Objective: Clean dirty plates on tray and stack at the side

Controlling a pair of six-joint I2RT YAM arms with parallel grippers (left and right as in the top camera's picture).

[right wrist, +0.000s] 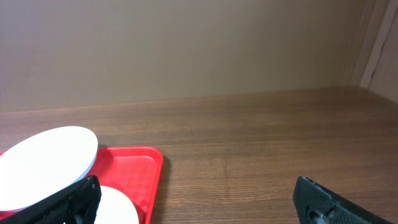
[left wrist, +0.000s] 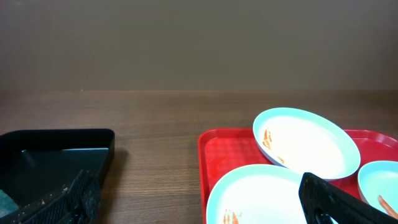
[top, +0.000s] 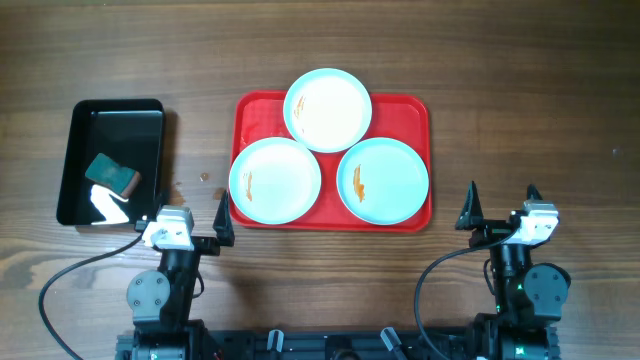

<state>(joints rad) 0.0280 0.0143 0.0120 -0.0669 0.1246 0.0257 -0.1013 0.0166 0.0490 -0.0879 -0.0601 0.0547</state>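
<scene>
The red tray (top: 258,115) lies mid-table and carries three pale mint plates. The far plate (top: 327,109) has a faint smear on its left rim. The near-left plate (top: 275,180) and the near-right plate (top: 383,180) each show an orange streak. My left gripper (top: 185,215) stands open near the tray's front-left corner, with nothing between its fingers. My right gripper (top: 501,208) stands open off the tray's front-right corner, also holding nothing. The left wrist view shows the near-left plate (left wrist: 261,193) and the far plate (left wrist: 305,143). The right wrist view shows the tray's corner (right wrist: 134,165).
A black glossy tray (top: 80,150) sits left of the red tray, with a teal-and-brown sponge (top: 111,173) inside. A small brown spot (top: 205,177) marks the wood between the trays. Bare wooden table extends right of the red tray (right wrist: 261,155).
</scene>
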